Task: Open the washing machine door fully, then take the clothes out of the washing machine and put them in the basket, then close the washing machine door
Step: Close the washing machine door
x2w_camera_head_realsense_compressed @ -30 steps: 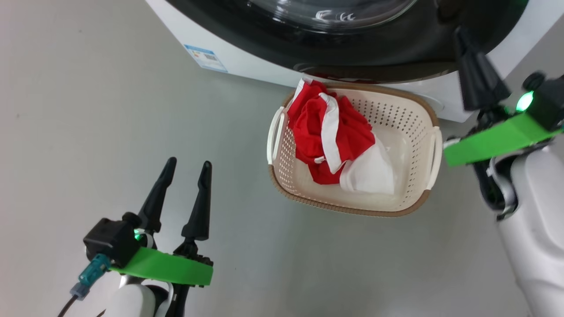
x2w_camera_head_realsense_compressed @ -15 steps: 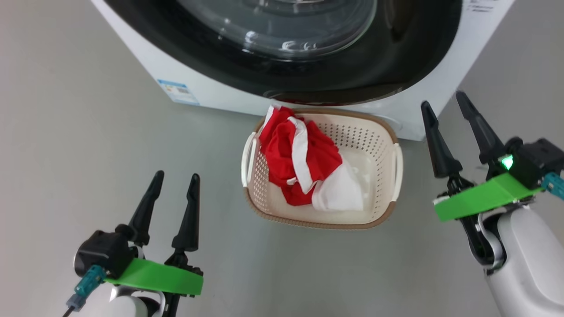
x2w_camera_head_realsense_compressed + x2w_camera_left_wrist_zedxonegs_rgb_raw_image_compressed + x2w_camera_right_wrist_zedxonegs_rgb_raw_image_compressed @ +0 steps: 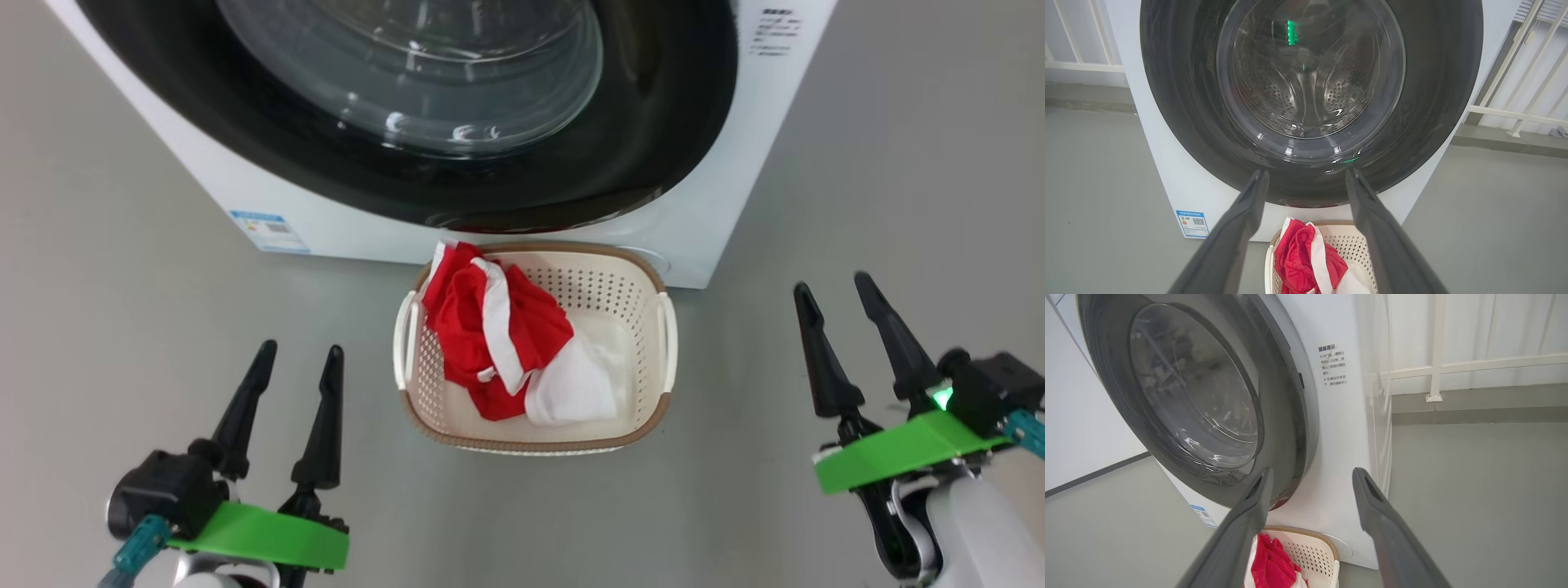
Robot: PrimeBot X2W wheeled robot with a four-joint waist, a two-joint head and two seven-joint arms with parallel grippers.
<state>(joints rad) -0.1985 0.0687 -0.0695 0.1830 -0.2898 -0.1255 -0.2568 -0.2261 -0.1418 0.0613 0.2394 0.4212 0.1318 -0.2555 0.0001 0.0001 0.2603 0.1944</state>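
The washing machine stands at the top, its black-rimmed glass door lying flush against the front. On the floor before it sits the cream basket, holding the red and white clothes in its left half. My left gripper stands open at the lower left, nothing between its fingers. At the lower right, my right gripper is also open and holds nothing.
Grey floor surrounds the basket and both arms. A small blue label sits on the machine's lower left corner. White railings run behind and beside the machine.
The head camera has tilted up, so machine and basket sit lower in view. My right gripper has opened and dropped back from the door to the lower right. The left gripper kept its pose.
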